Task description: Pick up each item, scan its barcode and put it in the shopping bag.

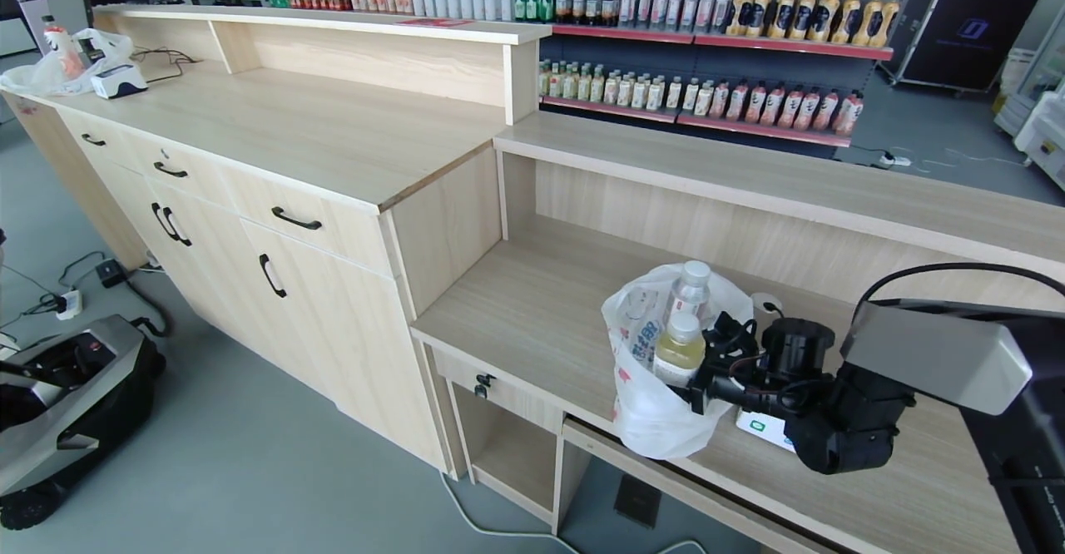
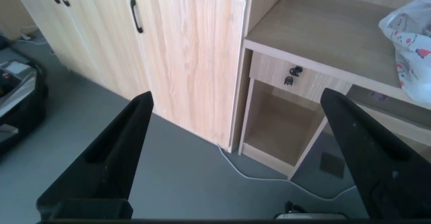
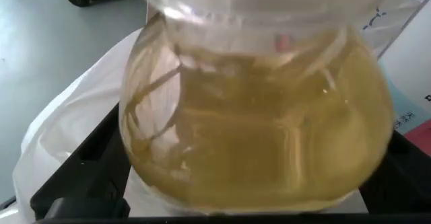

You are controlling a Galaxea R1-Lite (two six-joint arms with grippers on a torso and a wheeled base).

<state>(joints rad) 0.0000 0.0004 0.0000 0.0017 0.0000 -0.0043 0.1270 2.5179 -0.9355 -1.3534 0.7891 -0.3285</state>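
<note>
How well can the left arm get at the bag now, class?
Probably yes, from the side: the left gripper is open, with nothing between it and the bag. The right gripper, open around a bottle, crowds the bag's mouth.

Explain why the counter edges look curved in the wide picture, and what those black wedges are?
Head view: the wide lens slightly bows straight lines like the counter edge. Left wrist view: the wedges are the open left gripper, near the camera and dark against the brighter floor. Right wrist view: the bottle sits close to the lens, light streaking through its liquid.
</note>
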